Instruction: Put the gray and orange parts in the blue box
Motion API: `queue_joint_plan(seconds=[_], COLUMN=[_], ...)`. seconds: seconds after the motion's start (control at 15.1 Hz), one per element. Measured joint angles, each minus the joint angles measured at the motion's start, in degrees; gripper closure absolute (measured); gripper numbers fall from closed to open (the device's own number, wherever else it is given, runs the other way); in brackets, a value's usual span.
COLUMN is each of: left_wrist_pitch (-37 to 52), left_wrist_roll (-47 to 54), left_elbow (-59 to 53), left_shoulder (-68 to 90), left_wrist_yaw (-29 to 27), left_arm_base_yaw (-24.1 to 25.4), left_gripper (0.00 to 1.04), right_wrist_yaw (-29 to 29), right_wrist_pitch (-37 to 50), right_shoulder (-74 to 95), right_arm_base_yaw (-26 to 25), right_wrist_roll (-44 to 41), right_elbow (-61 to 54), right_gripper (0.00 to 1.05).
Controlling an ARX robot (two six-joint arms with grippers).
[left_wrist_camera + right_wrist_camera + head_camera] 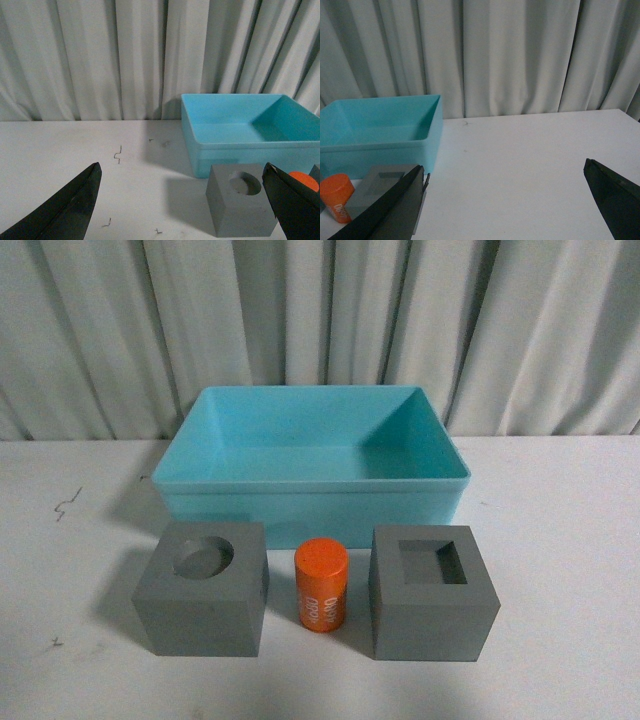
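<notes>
Left gripper point(181, 167), right gripper point(504, 165) spread, empty. Blue box point(310, 505) empty; round-recess cube point(203, 590), orange cylinder point(321, 585), square-recess cube point(432, 595) outside, 6 o'clock.

Boxes: one, the blue box point(310, 502).
Cubes: two gray ones, the cube with a round recess point(200, 590) and the cube with a square recess point(432, 595).
Recesses: two, one in the top face of each cube.
Cylinders: one, the orange cylinder point(321, 585).
Loose parts in total: three, counting both cubes and the cylinder.
Grippers: two, the left gripper point(181, 167) and the right gripper point(505, 165).
Fingers point(65, 210): four dark ones, two on each gripper.
Tables: one white table point(560, 540).
Curtains: one pale pleated curtain point(320, 310).
</notes>
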Motion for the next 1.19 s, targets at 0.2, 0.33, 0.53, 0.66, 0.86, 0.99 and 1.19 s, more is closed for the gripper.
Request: queue_joint_plan(seconds=[0.2,0.33,0.53,0.66,0.86,0.99,1.19], left_wrist_pitch=[0.0,0.0,0.0,0.0,0.0,0.0,0.0], left_wrist_roll=[0.0,0.0,0.0,0.0,0.0,0.0,0.02], left_elbow=[0.0,0.0,0.0,0.0,0.0,0.0,0.0], left_shoulder=[0.0,0.0,0.0,0.0,0.0,0.0,0.0], left_wrist_yaw=[0.0,0.0,0.0,0.0,0.0,0.0,0.0], left_arm_base_yaw=[0.0,0.0,0.0,0.0,0.0,0.0,0.0], left_gripper=[0.07,0.07,0.07,0.07,0.07,0.07,0.07], right_wrist_yaw=[0.0,0.0,0.0,0.0,0.0,0.0,0.0], right_wrist_pitch=[0.0,0.0,0.0,0.0,0.0,0.0,0.0], right_shoulder=[0.0,0.0,0.0,0.0,0.0,0.0,0.0], right_arm_base_yaw=[0.0,0.0,0.0,0.0,0.0,0.0,0.0], right_wrist_roll=[0.0,0.0,0.0,0.0,0.0,0.02,0.0], right_elbow=[0.0,0.0,0.0,0.0,0.0,0.0,0.0], right_gripper=[0.06,0.06,0.06,0.06,0.06,0.06,0.06])
